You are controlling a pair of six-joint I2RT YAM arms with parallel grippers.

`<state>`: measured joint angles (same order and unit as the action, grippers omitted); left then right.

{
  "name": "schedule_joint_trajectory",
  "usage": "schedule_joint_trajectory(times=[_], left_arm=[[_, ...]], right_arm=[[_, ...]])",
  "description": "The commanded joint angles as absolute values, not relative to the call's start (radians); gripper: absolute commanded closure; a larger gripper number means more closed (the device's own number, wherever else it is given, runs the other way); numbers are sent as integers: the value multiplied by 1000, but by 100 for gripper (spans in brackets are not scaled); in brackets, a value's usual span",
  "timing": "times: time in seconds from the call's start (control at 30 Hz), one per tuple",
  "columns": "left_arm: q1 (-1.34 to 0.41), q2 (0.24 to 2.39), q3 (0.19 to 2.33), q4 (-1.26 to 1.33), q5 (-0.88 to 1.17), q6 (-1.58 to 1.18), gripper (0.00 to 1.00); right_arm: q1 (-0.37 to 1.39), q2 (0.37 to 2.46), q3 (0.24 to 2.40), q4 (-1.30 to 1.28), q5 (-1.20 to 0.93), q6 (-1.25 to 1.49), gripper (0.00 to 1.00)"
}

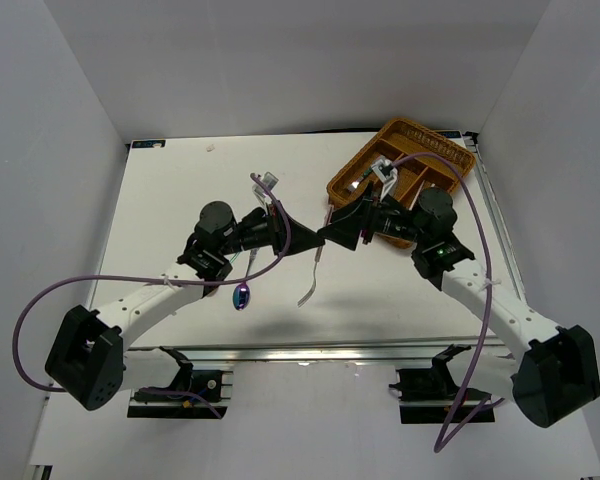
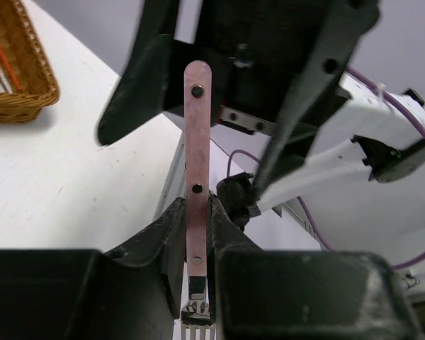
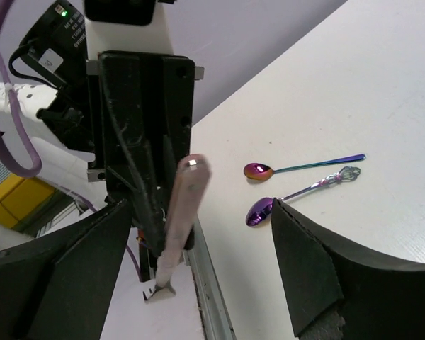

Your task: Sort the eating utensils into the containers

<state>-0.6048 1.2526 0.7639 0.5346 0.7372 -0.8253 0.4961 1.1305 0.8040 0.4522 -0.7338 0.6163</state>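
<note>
The table (image 1: 180, 190) carries the tray (image 1: 420, 128) at the upper right of the top view. My left gripper (image 2: 197, 227) is clenched on the fork (image 2: 197, 142) by its handle, at frame centre. My right gripper (image 3: 202, 205) is spread wide around the pink handle and is not touching it. If left lets go before right closes, I think the fork drops near the spoons (image 3: 261, 211).
</note>
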Motion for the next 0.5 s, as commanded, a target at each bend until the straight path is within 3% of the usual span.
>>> schedule_joint_trajectory(times=[0.0, 0.07, 0.1, 0.3, 0.37, 0.43, 0.47], left_arm=[[-614, 1215, 769, 592, 781, -827, 100], [-617, 1220, 769, 594, 784, -825, 100], [-618, 1221, 767, 595, 784, -825, 100], [-620, 1236, 764, 583, 796, -807, 100], [-620, 1246, 790, 522, 769, -766, 100], [-620, 1258, 821, 416, 714, -726, 81], [-620, 1262, 862, 373, 681, -683, 65]], right_arm=[[488, 1166, 850, 572, -837, 647, 17], [488, 1178, 870, 610, -856, 666, 30], [489, 1189, 876, 620, -874, 673, 42], [488, 1192, 862, 755, -931, 725, 72], [488, 1195, 858, 770, -934, 735, 96], [483, 1201, 858, 753, -910, 735, 100], [471, 1206, 859, 715, -896, 732, 100]])
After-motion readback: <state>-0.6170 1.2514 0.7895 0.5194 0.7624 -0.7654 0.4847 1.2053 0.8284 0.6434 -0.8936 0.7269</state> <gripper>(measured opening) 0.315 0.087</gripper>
